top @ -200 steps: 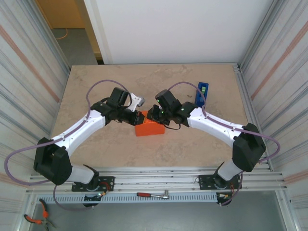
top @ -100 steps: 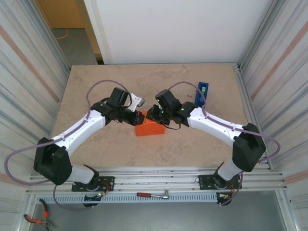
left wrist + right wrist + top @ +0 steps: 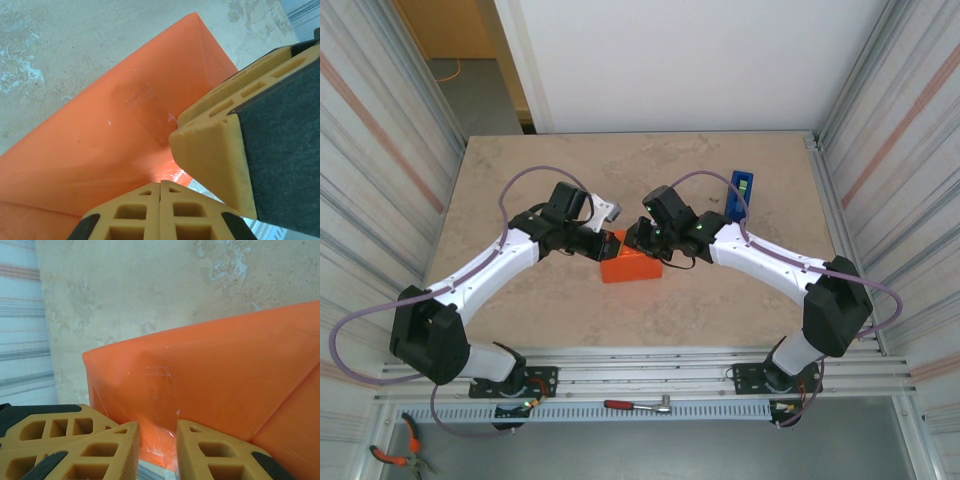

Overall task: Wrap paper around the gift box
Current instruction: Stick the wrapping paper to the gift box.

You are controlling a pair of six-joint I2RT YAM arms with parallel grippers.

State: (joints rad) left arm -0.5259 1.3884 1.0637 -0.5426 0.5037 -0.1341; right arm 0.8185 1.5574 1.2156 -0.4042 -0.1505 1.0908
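Paper (image 3: 632, 268) sits folded into a parcel. I see my left gripper (image 3: 160, 186) clenched on the paper, right gripper (image 3: 157, 432) narrowly parted over the clear tape (image 3: 147, 112); grip unclear.

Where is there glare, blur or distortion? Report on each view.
Top external: even light, sharp, faint shadows under the arms, side walls splayed by the wide lens. Left wrist: the clear tape glints on the paper; the near foreground is slightly soft. Right wrist: the tape shines too, and the table grain is crisp.
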